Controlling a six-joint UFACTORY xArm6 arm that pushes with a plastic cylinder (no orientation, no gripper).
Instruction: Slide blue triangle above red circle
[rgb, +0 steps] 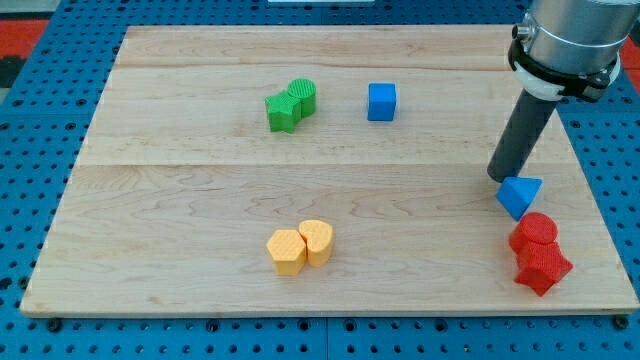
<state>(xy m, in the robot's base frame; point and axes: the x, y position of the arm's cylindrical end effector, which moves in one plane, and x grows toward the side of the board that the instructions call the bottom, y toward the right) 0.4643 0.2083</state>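
Observation:
The blue triangle (519, 194) lies near the view's right edge of the wooden board (200, 200). The red circle (533, 232) sits just below it, almost touching. A red star-shaped block (542, 267) lies against the red circle's lower side. My tip (498, 176) is at the end of the dark rod, just at the blue triangle's upper left, touching or nearly touching it.
A blue cube (381, 102) sits at the view's top middle. Two green blocks (291, 105) lie together to its left. Two yellow blocks (300, 246) lie together at the view's bottom middle. The board's right edge is close to the red blocks.

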